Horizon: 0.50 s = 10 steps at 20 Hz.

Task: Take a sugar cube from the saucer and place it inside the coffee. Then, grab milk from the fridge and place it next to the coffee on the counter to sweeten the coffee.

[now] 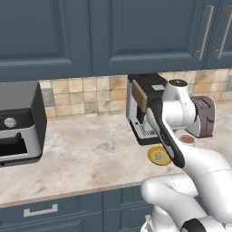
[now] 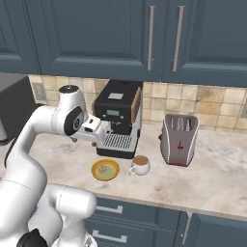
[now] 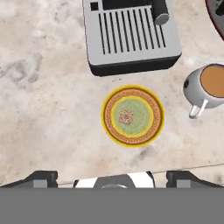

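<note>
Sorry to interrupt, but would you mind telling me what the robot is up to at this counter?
The arm is working over the counter, with its gripper open and holding nothing, looking down on the yellow saucer. The sugar cube sits in the saucer's middle. The cup of coffee stands beside the saucer, in front of the coffee machine, with a toaster further along. No milk is out yet.

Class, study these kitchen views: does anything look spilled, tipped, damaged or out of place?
Nothing stands out. The saucer lies flat on the counter, the coffee stands upright beside it without touching, and no liquid shows on the stone. The toaster and coffee machine stand upright.
</note>
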Available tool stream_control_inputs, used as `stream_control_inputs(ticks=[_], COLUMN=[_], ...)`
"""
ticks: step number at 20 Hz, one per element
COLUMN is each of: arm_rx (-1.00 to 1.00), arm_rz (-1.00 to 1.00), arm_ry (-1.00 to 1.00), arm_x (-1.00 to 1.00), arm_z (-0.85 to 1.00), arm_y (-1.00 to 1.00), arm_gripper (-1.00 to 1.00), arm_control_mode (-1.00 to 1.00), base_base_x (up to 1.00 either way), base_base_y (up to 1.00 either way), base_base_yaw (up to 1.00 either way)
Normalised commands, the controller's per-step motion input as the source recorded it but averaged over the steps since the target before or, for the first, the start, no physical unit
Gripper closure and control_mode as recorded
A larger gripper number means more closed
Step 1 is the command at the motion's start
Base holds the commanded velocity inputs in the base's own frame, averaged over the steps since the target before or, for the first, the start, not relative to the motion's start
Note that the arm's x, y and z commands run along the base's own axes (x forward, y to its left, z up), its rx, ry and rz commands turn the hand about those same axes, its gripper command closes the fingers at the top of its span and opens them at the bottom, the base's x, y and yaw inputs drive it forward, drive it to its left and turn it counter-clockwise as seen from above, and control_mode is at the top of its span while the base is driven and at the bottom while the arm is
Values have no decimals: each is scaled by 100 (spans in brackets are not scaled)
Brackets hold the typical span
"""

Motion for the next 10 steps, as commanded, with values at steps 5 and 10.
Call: stream_control_inputs(ticks=[5, 10], arm_rx=[0, 0], arm_rz=[-18, -8], arm_ry=[0, 0], arm_x=[0, 6], arm_z=[-63, -48], arm_y=[-34, -40], arm_gripper=[-100, -100], arm_control_mode=[-100, -100], base_base_x=[0, 0], base_base_y=[0, 0], base_base_yaw=[0, 0])
